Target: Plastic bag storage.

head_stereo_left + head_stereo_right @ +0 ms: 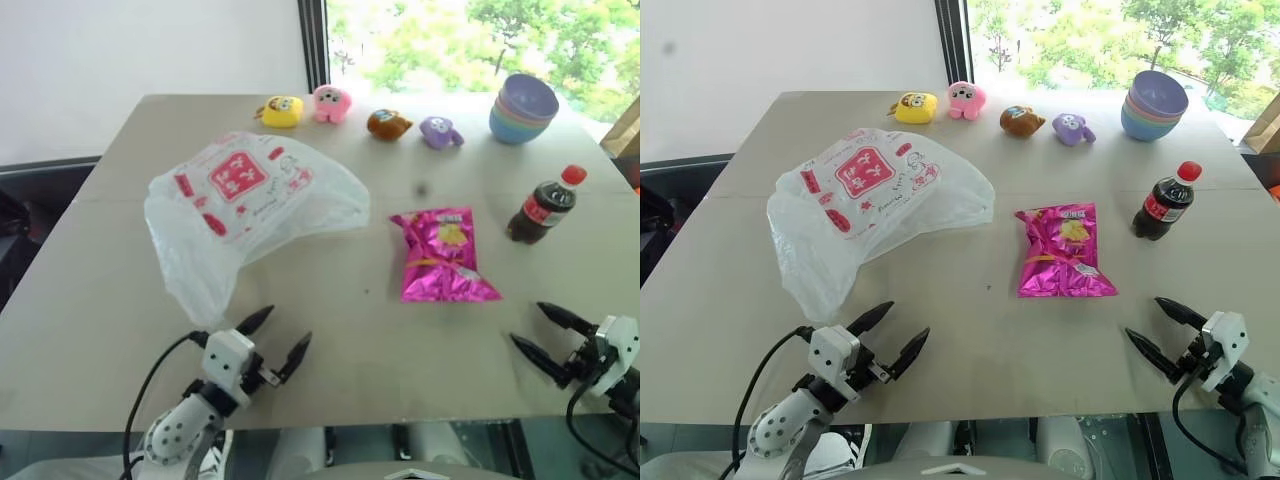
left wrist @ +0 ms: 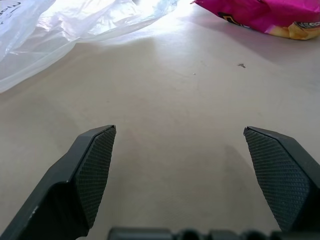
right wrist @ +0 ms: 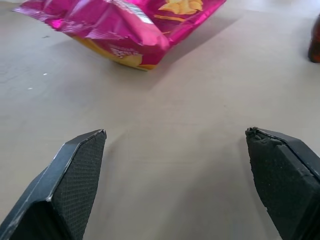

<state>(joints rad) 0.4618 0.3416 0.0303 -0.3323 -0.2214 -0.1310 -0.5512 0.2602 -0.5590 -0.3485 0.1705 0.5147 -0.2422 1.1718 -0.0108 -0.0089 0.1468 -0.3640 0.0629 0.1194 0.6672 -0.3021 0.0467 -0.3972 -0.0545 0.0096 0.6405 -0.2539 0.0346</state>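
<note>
A large crinkly translucent white plastic bag (image 1: 245, 205) with a red printed square logo lies spread on the left half of the beige counter (image 1: 90, 330), its narrow end trailing toward the near edge. The left claw (image 1: 276, 338) hovers just beyond that end with its 2 black fingers spread wide, holding nothing. The right claw (image 1: 541, 331) sits low at the near right edge, also fully open and empty. Between them, farther in, lies a shiny magenta foil snack packet (image 1: 444, 254), with a dark cola bottle with a red cap (image 1: 545, 205) to its right. Along the far edge stand 4 small plush toys (image 1: 330, 103) and a stack of pastel bowls (image 1: 524, 108).
</note>
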